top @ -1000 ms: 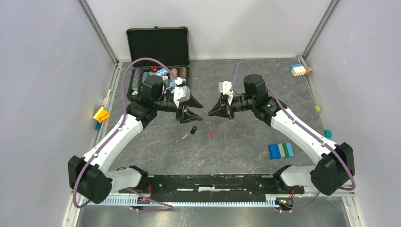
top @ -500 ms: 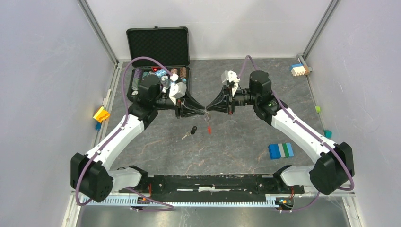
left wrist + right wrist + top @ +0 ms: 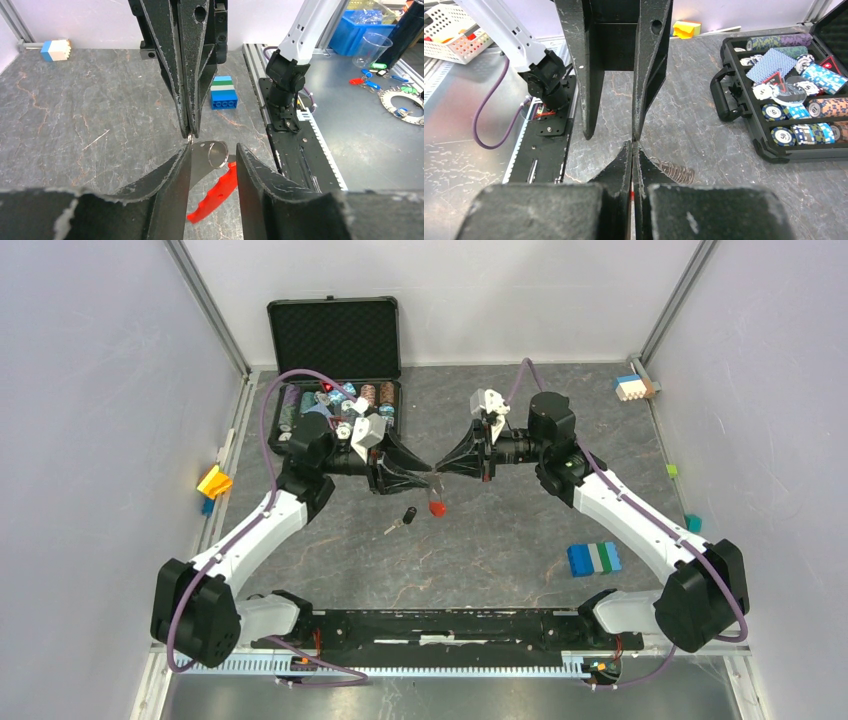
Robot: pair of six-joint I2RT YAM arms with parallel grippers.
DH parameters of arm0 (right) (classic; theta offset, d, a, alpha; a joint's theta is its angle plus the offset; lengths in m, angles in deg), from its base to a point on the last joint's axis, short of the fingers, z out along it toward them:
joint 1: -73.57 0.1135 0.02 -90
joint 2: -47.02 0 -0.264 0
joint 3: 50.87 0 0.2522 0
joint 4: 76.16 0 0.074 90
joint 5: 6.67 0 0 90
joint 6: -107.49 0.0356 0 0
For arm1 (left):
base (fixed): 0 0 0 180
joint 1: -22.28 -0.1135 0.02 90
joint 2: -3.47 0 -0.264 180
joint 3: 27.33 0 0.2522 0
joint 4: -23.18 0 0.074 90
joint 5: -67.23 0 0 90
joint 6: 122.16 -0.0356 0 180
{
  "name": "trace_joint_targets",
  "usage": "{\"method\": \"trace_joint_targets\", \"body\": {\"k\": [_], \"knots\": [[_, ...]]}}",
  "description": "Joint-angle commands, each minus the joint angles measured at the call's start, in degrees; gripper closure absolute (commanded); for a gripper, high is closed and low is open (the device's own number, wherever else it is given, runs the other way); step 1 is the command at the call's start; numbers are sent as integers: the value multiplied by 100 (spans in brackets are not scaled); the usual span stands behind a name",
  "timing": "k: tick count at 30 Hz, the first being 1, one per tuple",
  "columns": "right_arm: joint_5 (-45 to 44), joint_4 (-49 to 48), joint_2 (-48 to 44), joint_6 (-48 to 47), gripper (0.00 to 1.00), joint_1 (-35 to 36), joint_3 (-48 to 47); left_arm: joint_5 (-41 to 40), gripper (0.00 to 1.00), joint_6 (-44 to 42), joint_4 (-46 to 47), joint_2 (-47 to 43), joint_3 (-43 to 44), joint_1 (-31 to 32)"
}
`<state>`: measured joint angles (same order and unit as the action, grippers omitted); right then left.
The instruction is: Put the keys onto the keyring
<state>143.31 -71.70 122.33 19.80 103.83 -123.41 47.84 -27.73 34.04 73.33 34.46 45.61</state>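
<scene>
Left wrist view: left gripper (image 3: 214, 150) has its fingers (image 3: 167, 185) apart, a wide gap between them. The keyring (image 3: 216, 192) sits in that gap: its silver loop is up near the fingertips and its red tag slants down between the two fingers. The loop is closer to the left-hand finger and clear of the right-hand one; contact with the left-hand one can't be told. The right gripper (image 3: 190, 134) comes in from the top of this view, its fingers pressed together, and the tips pinch a small metal end of the keyring right at the mouth of the left gripper's gap. In the top view both grippers meet tip to tip above the table (image 3: 520, 510), and the red tag hangs just below the meeting point. In the right wrist view the right fingers are together with no gap and a thin red sliver shows between them low down. The left gripper's two fingers stand apart straight ahead, and one of their tips nearly touches the right fingertips. A silvery coil (image 3: 675, 172) lies just right of the right fingertips; can't tell whether it's part of the keyring. The key (image 3: 405, 517), black head and short silver blade, lies flat on the table a little below the left gripper's fingertips in the top view, apart from all fingers and not on the ring. A poker chip case (image 3: 335, 390), open, sits behind the left gripper, and a blue-green-white block (image 3: 594, 558) lies well off from the right fingers.
</scene>
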Motion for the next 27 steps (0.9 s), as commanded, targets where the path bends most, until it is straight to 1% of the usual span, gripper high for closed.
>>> {"method": "trace_joint_targets", "body": {"k": [1, 6, 11, 13, 18, 23, 27], "knots": [[-98, 112, -133, -417, 100, 4, -221, -194, 53, 228, 332, -75, -76, -45], [-201, 425, -152, -723, 100, 9, -283, -401, 52, 221, 397, -89, -118, -161], [-181, 473, -174, -767, 100, 6, -295, -439, 52, 196, 512, -77, -125, -192], [-143, 404, -178, -683, 100, 6, -335, -378, 54, 121, 501, -29, -118, -186], [-89, 305, -120, -519, 100, 6, -469, -105, 66, 32, 513, 187, -110, -78], [-2, 19, -47, -249, 100, 6, -433, -153, 76, -109, 517, 375, -15, 87], [4, -19, -26, -239, 100, 6, -415, -153, 78, 45, 753, 433, -8, 141]]}}
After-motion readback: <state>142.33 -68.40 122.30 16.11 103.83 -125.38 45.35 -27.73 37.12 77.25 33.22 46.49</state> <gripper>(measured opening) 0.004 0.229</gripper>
